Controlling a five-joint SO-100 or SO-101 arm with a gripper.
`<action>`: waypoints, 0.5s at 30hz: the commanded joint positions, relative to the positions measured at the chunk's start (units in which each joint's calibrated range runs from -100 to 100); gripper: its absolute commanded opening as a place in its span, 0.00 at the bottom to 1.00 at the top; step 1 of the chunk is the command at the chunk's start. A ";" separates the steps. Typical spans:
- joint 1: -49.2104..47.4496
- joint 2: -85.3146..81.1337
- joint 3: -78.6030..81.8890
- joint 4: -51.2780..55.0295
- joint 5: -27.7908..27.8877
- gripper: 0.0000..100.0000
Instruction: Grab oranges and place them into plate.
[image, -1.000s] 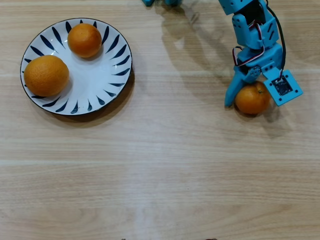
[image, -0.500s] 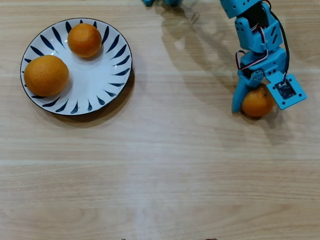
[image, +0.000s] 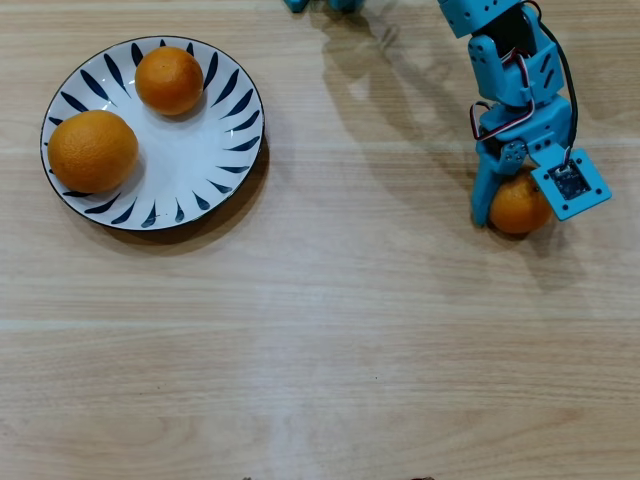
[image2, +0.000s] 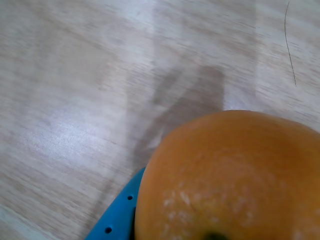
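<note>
Sitting on the tabletop (image: 330, 330) at right in overhead view, the third orange (image: 518, 206) is pinched by the gripper (image: 522, 205); one blue finger presses its left side, and the wrist view shows it filling the lower right. Two oranges (image: 92, 151) lie on the plate (image: 190, 160), well apart, so approx. two of three done. Vs. earlier: fingers closed tighter, orange shifted slightly right.

No legible text (anywhere)
</note>
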 joint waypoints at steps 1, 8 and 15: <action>3.28 -4.30 -1.81 0.51 3.26 0.34; 16.99 -20.70 3.44 9.54 11.42 0.35; 36.82 -35.23 8.51 20.97 20.20 0.35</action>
